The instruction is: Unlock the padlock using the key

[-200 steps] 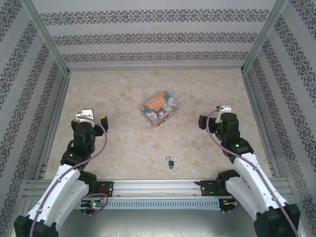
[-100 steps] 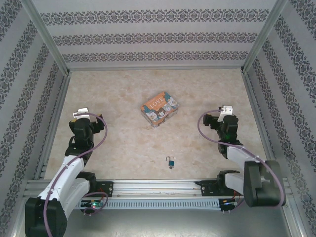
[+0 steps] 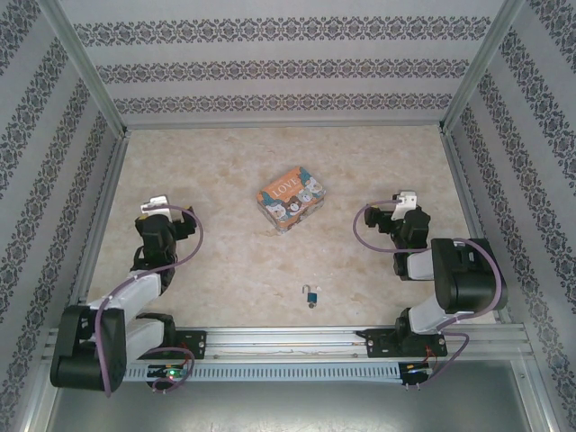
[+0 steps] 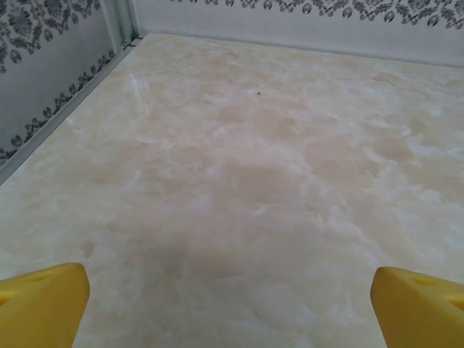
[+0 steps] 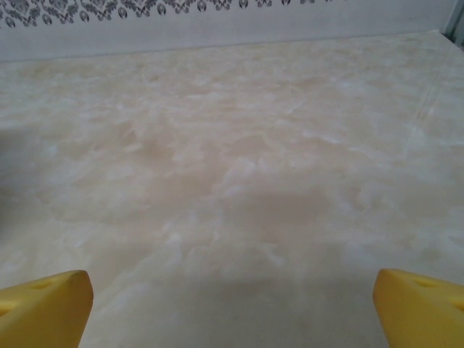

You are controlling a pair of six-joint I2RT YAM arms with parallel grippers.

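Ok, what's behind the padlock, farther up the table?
The printed tin sits there, well apart from the padlock. Whatever is inside the tin is hidden by its lid.

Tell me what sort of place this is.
Probably a lab test cell for robot manipulation: a marble-look tabletop boxed in by patterned wall panels on an aluminium frame, with two robot arms bolted to a rail at its near edge.
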